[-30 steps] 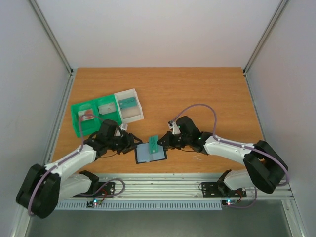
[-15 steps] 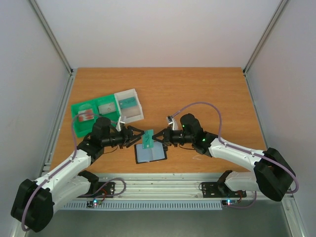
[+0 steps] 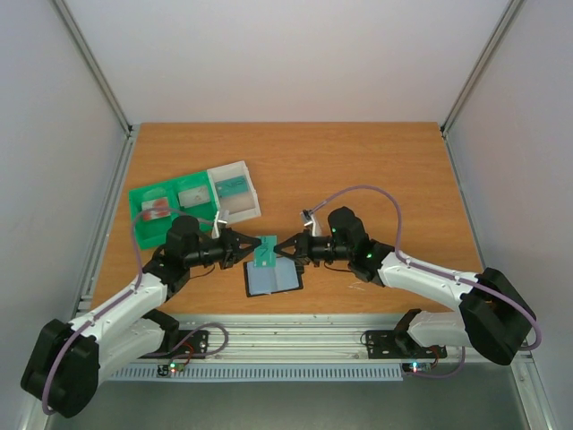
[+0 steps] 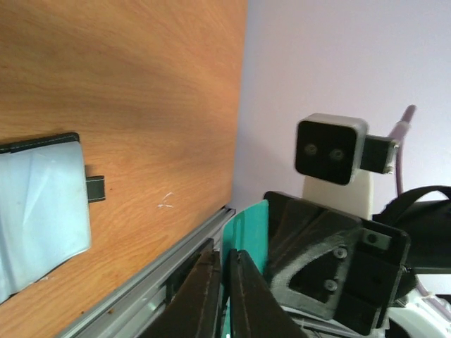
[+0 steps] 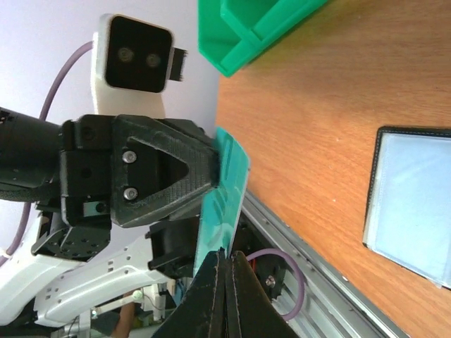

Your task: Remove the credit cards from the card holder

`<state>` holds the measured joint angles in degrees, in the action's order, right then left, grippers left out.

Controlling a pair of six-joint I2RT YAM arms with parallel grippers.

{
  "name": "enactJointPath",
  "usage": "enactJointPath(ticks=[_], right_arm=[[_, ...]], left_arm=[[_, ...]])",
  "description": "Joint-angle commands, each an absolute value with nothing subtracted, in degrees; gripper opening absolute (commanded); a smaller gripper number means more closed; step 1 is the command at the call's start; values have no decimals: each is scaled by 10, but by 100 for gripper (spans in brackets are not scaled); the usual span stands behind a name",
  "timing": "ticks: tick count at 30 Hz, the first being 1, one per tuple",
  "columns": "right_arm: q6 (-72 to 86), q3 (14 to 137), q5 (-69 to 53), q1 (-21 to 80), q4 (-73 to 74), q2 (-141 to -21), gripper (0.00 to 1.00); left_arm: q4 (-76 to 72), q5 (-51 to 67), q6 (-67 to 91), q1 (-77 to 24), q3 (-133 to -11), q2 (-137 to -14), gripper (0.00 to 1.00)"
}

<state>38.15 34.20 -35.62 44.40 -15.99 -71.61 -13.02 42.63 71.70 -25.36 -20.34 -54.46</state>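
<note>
A teal credit card (image 3: 267,251) hangs on edge above the table, pinched from both sides. My left gripper (image 3: 255,253) is shut on its left edge, and in the left wrist view the card (image 4: 250,229) rises from between the closed fingers (image 4: 204,282). My right gripper (image 3: 280,251) is shut on the opposite edge; the right wrist view shows the card (image 5: 227,190) standing out of its fingertips. The black card holder (image 3: 273,279) lies open and flat just below, its pale blue-grey pockets facing up.
A green compartment tray (image 3: 134,215) holding cards stands at the back left, with a clear-white box (image 3: 246,204) joined to its right. An aluminium rail (image 3: 295,336) runs along the near table edge. Frame posts and pale walls close in both sides.
My right gripper lifted the teal card up off the card holder and turned toward the left arm. My left gripper swung in from the left and closed on the card's other edge.
</note>
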Motion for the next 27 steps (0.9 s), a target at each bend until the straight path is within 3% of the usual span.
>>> enactJointPath(ticks=[1,5,13,23,27], right_arm=[[379,336,-365,449,-175,-716,1],[346,340,-365,448,-158,-713,6],[182,432,-370,443,60,-663,23],[-20,583,-406,440,340,-675,33],[-65,631,-396,441,411,-701,41]], left_arm=[[-195,437,727,-256,-196,-544,2],[-209,441,729,-256,-193,-545,0],[-219,479,716,-256,-198,-547,0],[-132,561,640,-256,-236,-534,0],[-79,596,603,-257,-254,-521,0]])
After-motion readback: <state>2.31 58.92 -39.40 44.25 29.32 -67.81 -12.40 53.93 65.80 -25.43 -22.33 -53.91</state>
